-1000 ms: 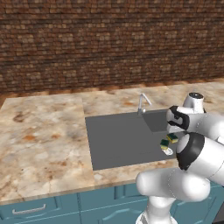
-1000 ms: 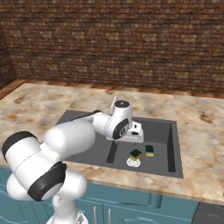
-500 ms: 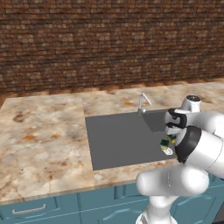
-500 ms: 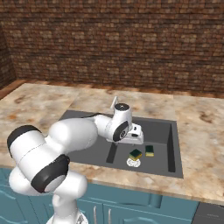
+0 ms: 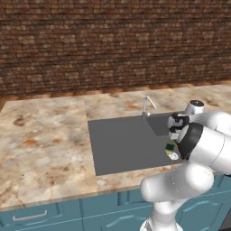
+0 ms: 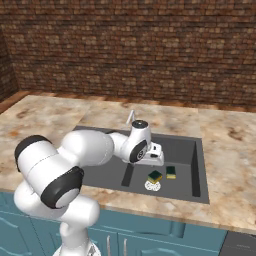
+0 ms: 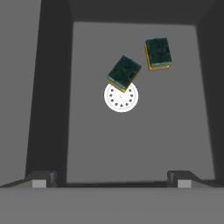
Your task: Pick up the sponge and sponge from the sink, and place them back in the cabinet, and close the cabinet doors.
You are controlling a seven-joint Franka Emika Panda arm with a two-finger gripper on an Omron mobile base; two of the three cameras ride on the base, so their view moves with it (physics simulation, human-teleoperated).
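Matt grey sink (image 7: pixel 52 87), rough green-faced sponges (image 7: pixel 124 71).

The white arm rises from its base, folds at a dark elbow joint and reaches forward, forearm sloping down to the wrist. The hand points straight downward. The gripper (image 7: pixel 112 179) has its jaws spread wide, the two dark fingertips (image 7: pixel 43 178) standing far apart with nothing between them. In the right base view the gripper (image 6: pixel 154 161) hangs low beneath the wrist, holding nothing.
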